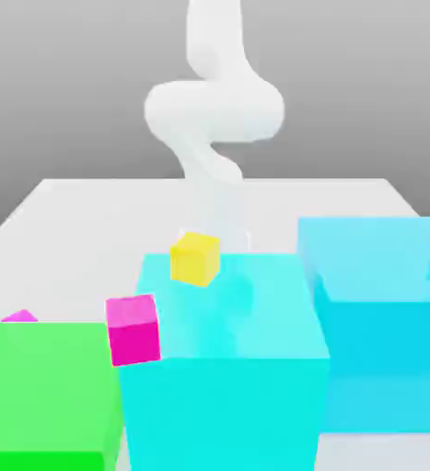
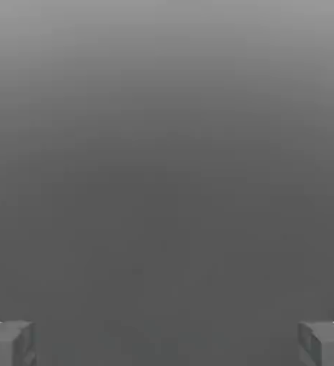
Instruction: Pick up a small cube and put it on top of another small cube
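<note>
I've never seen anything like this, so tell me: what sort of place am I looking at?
Most likely a computer-made test scene, not a real room. A pale table stands before a blank grey backdrop, a smooth white robot arm rises from the tabletop, and plain coloured blocks, such as a big cyan block and a yellow cube, lie about.

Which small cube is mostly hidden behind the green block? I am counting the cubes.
The light violet-magenta small cube: just its top peeks above the green block, whereas the hot-pink cube and yellow cube show fully.

small cube (image 1: 18,316) | light violet-magenta, tiny | top peeking behind green block (image 1: 43,391) | exterior view's left
</note>
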Available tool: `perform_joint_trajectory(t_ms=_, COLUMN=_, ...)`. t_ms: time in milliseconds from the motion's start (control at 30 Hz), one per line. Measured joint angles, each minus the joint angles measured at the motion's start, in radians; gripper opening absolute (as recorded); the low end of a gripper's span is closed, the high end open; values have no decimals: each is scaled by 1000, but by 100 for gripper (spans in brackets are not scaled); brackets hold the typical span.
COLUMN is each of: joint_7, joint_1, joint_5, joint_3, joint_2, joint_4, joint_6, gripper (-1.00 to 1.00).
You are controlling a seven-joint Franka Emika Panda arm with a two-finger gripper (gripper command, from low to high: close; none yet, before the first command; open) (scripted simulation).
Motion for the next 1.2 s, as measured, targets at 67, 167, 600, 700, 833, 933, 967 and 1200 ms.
perform_joint_trajectory(t_ms=67, joint_7=91, joint_1=-53, joint_5=22, joint_3=-19, joint_2=75, joint_4=-30, joint_6=40, gripper=0)
perform_joint_trajectory(t_ms=167, joint_7=217, joint_1=-125, joint_5=49, joint_3=-44, joint_2=176, joint_4=-71, joint_6=95, gripper=0)
perform_joint_trajectory(t_ms=600, joint_7=790, joint_1=-408, joint_5=109, joint_3=-161, joint_2=601, joint_4=-248, joint_6=328, gripper=0)
perform_joint_trajectory(t_ms=700, joint_7=933, joint_1=-485, joint_5=109, joint_3=-199, joint_2=697, joint_4=-289, joint_6=383, gripper=0)
perform_joint_trajectory(t_ms=833, joint_7=1123, joint_1=-537, joint_5=108, joint_3=-270, joint_2=825, joint_4=-344, joint_6=456, gripper=0)
perform_joint_trajectory(t_ms=933, joint_7=1117, joint_1=-569, joint_5=174, joint_3=-243, joint_2=931, joint_4=-338, joint_6=530, gripper=0)
perform_joint_trajectory(t_ms=967, joint_7=1100, joint_1=-592, joint_5=201, joint_3=-216, joint_2=967, joint_4=-332, joint_6=557, gripper=0)
perform_joint_trajectory(t_ms=1200, joint_7=1041, joint_1=-660, joint_5=281, joint_3=-131, joint_2=1070, joint_4=-309, joint_6=637, gripper=-100)
